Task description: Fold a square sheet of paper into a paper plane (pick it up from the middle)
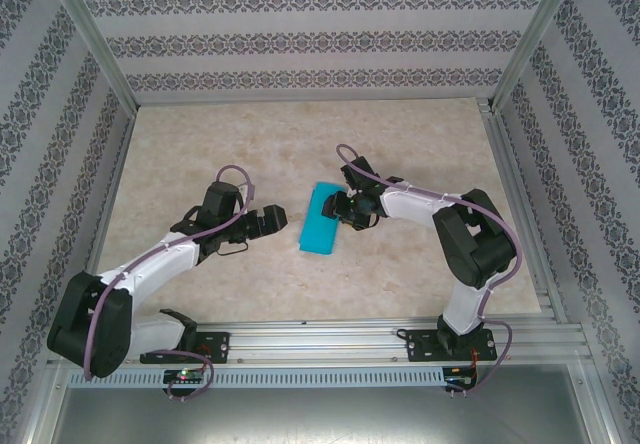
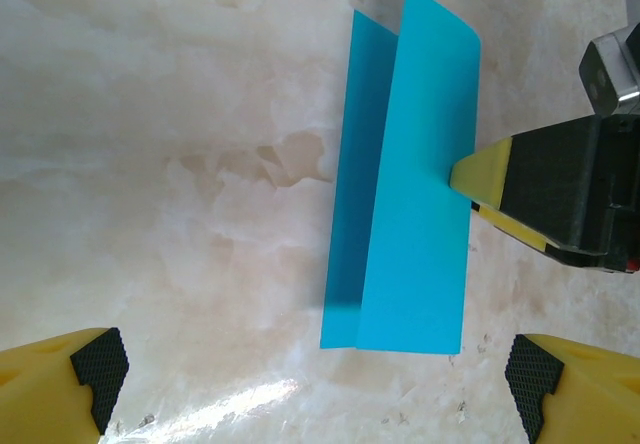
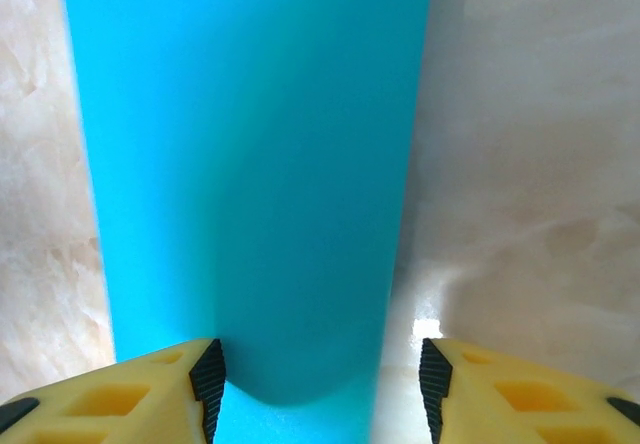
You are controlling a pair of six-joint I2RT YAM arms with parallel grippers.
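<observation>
Thin teal-blue paper sheet [image 1: 318,228], folded, long axis fore-aft: right gripper [image 1: 338,209], jaws half-open, straddles its right edge; left gripper [image 1: 283,218] gapes wide nearby.

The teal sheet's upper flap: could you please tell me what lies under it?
Under the flap, a strip of the lower layer shows along one side, lying on the marble table. The rest of that layer and the table beneath are covered.
</observation>
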